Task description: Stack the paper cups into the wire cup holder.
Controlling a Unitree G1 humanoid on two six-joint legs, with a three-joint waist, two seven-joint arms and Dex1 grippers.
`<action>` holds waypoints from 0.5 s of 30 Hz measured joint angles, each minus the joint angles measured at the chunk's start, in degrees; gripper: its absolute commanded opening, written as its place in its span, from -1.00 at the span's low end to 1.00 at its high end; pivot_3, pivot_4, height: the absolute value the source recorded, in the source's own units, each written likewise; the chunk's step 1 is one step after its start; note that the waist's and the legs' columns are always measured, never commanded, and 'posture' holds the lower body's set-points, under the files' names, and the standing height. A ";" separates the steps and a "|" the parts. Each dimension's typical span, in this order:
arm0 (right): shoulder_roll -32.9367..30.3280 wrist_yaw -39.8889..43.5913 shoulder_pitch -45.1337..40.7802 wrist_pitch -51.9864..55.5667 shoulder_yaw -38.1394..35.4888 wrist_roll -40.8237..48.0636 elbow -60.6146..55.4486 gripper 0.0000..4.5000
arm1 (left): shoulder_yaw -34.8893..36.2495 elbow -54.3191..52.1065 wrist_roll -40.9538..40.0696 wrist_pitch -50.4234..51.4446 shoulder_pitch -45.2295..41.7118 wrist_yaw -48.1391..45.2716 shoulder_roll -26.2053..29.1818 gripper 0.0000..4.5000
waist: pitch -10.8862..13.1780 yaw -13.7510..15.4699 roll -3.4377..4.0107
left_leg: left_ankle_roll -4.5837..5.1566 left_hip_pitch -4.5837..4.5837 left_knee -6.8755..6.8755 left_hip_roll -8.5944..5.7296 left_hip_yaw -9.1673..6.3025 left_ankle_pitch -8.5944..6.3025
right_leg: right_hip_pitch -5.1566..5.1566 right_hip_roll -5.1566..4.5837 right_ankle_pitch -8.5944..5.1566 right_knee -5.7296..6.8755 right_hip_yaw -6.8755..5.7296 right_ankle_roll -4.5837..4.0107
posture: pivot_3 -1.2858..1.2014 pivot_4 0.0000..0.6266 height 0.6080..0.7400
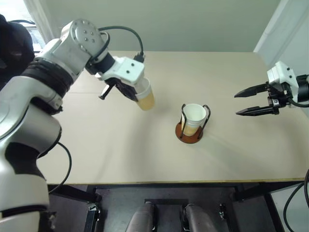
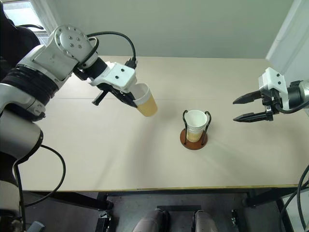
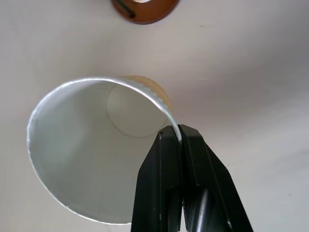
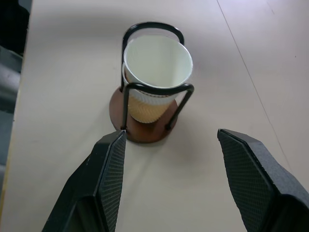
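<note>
**Cup carried toward the holder**

A paper cup (image 1: 145,98) is pinched by its rim in the left end effector (image 1: 129,92), one finger inside the wall and one outside, and is held tilted above the tabletop (image 1: 96,145). The holder (image 1: 192,124) stands near the middle of the tabletop, at about four o'clock from the carried cup and well apart from it. A cup (image 1: 194,117) already sits upright between its two wire loops; whether more than one is nested there cannot be told. The right end effector (image 1: 252,101) hangs released and empty at about three o'clock from the holder, jaws spread and pointed at it.

The step in hand is judged to be the carry and drop-in. To do it well, the cup should be brought over the holder and turned base-down before it is lowered, so that it is centred on the seated cup's mouth and kept clear of both loops. The pinch should be let go only once the cup is nested, since a tilted release could tip the light holder.
</note>
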 measured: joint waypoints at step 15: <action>-3.54 0.00 -0.62 -0.42 2.67 1.18 0.94 0.35 | 13.96 13.48 6.38 1.01 -7.83 -0.01 -17.23 -0.97 | 0.04 0.52 0.00 | 0.05 -0.27 -0.09 0.04 0.09 -0.18 | 0.03 -0.02 0.18 -0.71 -0.03 0.33 | 0.03 -0.52 1.00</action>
